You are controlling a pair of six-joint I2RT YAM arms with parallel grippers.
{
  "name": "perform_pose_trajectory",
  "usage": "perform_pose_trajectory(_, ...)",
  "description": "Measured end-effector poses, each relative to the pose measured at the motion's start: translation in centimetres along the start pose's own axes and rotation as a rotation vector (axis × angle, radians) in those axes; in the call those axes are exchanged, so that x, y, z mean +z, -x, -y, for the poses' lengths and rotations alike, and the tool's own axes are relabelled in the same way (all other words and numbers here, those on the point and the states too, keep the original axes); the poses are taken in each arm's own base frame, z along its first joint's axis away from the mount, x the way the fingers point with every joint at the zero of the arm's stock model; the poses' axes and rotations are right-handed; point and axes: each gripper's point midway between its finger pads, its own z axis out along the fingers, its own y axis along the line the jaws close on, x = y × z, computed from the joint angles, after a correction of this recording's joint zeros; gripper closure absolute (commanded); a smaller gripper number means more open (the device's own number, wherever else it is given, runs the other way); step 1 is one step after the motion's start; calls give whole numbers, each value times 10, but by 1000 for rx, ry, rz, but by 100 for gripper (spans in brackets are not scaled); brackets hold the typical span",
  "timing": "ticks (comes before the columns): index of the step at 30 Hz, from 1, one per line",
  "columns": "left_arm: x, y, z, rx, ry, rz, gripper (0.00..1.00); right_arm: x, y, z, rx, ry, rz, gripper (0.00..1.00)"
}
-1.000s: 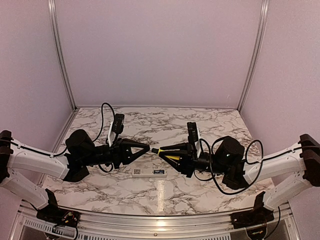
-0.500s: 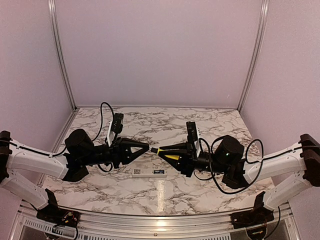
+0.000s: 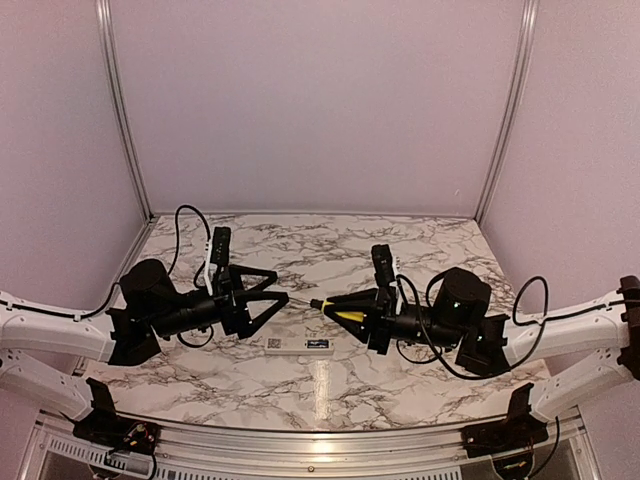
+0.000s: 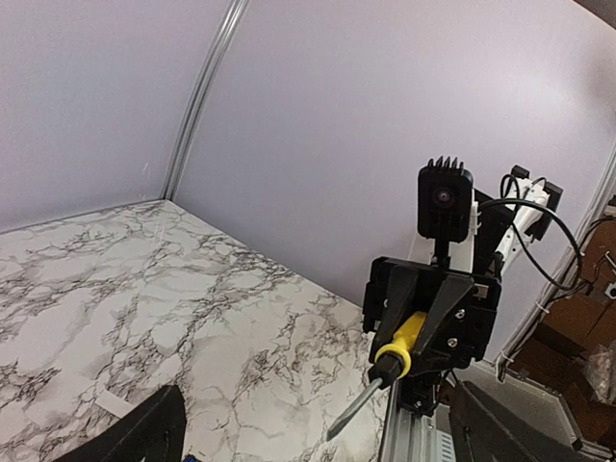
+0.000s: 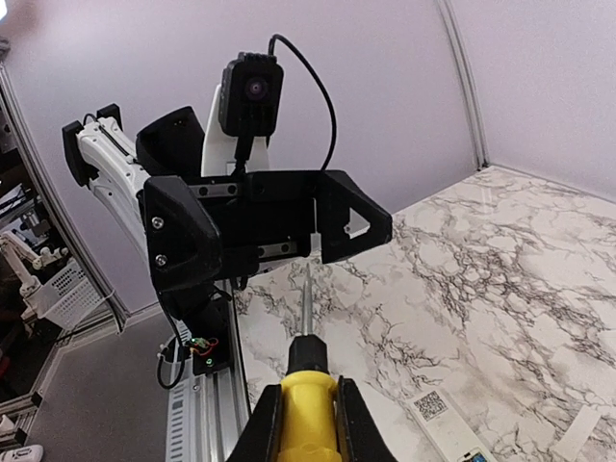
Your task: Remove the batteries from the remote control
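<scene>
Remote control (image 3: 298,344) flat on the marble table (image 3: 430,245)
Left gripper (image 3: 281,285) spread wide; right gripper (image 3: 338,308) clamped on a yellow-handled screwdriver (image 3: 347,315)

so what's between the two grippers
Only the screwdriver shaft, poking from the right gripper toward the open left gripper; right wrist view shows it best.

There is one remote control (image 3: 298,344) on one desk (image 3: 420,235). There is one screwdriver (image 3: 345,314) with a yellow handle. There is one small white cover piece (image 5: 577,430). There are two robot hands: one left hand (image 3: 282,285) and one right hand (image 3: 325,305).
</scene>
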Motion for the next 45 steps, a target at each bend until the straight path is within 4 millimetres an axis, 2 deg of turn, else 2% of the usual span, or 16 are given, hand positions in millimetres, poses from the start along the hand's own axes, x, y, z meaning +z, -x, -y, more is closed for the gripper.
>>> perform_pose_trajectory(3,-6,-10,-23,36,118,-12,1,-3,-4,9,12,-63,-33,100)
perform_pose_trajectory(10,-26,-43,-90,149,446,-68,1,-10,-4,29,26,-208,-92,100)
perform_pose_trajectory(13,-31,-58,-108,195,510,-117,1,-11,-7,36,34,-255,-129,100)
perform_pose_trajectory(18,-47,-101,-133,252,530,-252,1,-14,-14,45,59,-314,-203,100)
perform_pose_trajectory(22,-56,-130,-143,269,484,-331,1,-20,-17,55,78,-361,-258,100)
perform_pose_trajectory(29,-49,-162,-145,295,343,-411,1,-43,-21,74,109,-447,-321,100)
perform_pose_trajectory(32,-46,-167,-147,300,299,-430,1,-51,-23,77,117,-468,-337,100)
perform_pose_trajectory(40,-18,-167,-156,353,204,-443,2,-59,-22,74,121,-472,-351,100)
perform_pose_trajectory(45,-11,-180,-162,357,161,-491,7,-60,-24,73,124,-469,-358,100)
